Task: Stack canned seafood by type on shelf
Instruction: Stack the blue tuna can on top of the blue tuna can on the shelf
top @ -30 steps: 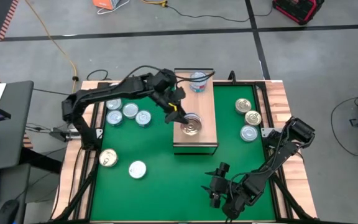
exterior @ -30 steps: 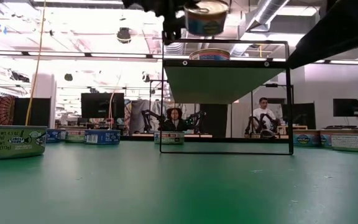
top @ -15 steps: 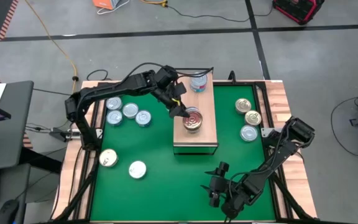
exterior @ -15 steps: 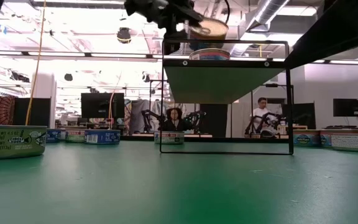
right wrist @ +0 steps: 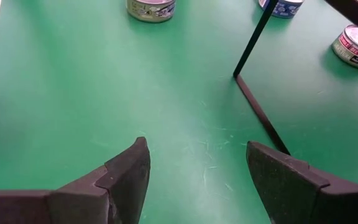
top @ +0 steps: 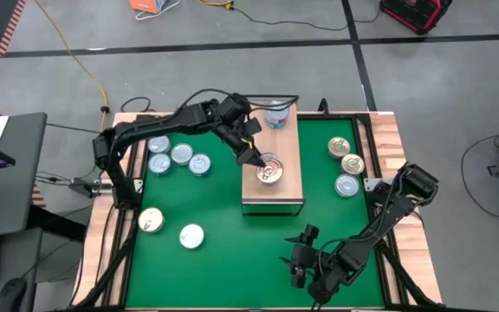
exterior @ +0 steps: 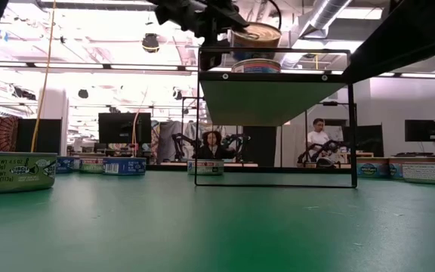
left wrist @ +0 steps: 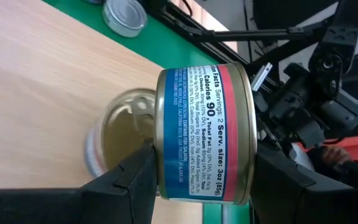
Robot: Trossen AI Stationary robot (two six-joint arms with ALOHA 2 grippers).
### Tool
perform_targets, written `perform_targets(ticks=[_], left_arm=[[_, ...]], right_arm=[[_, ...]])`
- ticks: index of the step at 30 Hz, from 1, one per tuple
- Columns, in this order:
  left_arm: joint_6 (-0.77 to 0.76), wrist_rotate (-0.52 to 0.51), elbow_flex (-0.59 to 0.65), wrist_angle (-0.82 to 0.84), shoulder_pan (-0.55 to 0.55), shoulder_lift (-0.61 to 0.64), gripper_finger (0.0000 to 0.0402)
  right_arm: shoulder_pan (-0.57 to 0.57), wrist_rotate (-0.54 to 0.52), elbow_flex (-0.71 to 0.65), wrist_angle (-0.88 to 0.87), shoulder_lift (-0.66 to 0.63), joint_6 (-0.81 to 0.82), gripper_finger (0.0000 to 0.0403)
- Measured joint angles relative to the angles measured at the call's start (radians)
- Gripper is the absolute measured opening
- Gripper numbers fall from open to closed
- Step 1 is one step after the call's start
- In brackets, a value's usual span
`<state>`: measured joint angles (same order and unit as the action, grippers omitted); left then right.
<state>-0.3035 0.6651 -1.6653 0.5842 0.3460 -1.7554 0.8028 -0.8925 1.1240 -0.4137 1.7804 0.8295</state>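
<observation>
The left gripper point(top: 254, 159) clamped a flat round gold-topped tin point(left wrist: 205, 134) by its blue-and-red paper label, holding it just above a second gold-lidded can point(left wrist: 114, 134) resting on the pale, smooth-grained wooden shelf point(top: 288, 186). A taller blue-labelled stack point(top: 275, 113) stood at the shelf's far end. The right gripper point(right wrist: 197, 180) hovered with its fingers spread and empty over the scuffed green mat point(right wrist: 73, 81).

Grey concrete floor point(top: 232, 52) crossed by dark seams, a yellow cable point(top: 76, 56) trailing over it. Beyond, bright ceiling lights point(exterior: 89, 34), dark monitors point(exterior: 119, 127), seated people point(exterior: 211, 143).
</observation>
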Motion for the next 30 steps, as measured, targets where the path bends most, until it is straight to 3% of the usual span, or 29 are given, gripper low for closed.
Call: perform_targets(ticks=[10, 23, 30], left_arm=[[-0.006, -0.04, 0.0, 0.001, -0.018, 0.0, 0.0205], [0.082, -0.069, 0.0, 0.002, -0.02, 0.001, 0.0294], [0.17, -0.073, 0.0, 0.102, -0.02, 0.001, 0.0306]], right_arm=[[0.0, 0.0, 0.0, 0.0, 0.0, 0.0, 0.0292], [0.0, 0.0, 0.0, 0.0, 0.0, 0.0, 0.0292], [0.0, 0.0, 0.0, 0.0, 0.0, 0.0, 0.0292]])
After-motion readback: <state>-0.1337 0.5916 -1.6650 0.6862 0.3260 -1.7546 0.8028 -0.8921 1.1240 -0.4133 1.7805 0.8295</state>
